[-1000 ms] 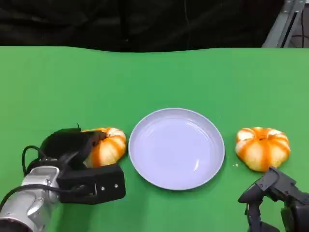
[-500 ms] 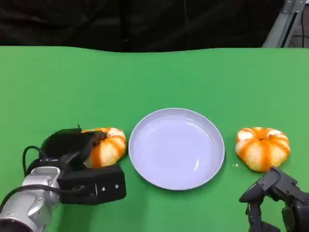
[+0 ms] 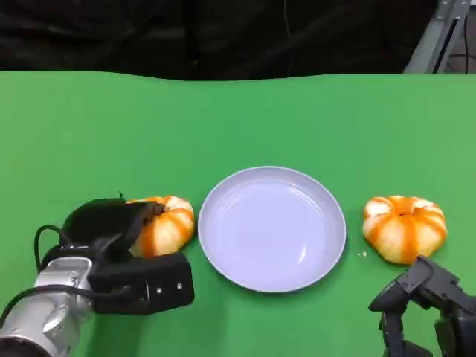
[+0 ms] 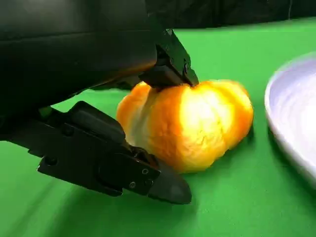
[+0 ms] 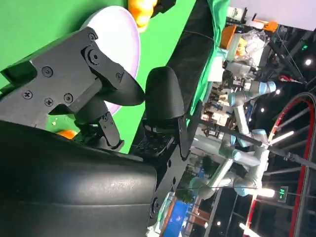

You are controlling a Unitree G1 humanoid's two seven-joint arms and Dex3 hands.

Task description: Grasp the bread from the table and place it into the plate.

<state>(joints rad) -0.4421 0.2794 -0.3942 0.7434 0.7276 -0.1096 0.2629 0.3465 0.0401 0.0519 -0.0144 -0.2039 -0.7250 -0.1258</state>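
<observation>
Two breads [image 3: 404, 227] sit off the plate [image 3: 223, 245]; my left hand [image 3: 123, 245] is open around one [image 3: 167, 223], unlifted, right hand [image 3: 424, 301] empty, fingers shut.

The table [image 3: 297, 119] wears a matt green cloth. The plate [image 3: 271, 227] at its centre looks like smooth, faintly glossy plastic. Both breads, at nine o'clock [image 3: 165, 223] and three o'clock [image 3: 404, 227], have a shiny glazed crust. The left hand [image 3: 119, 245] is matt black plastic on a brushed silver forearm [image 3: 44, 312].
</observation>
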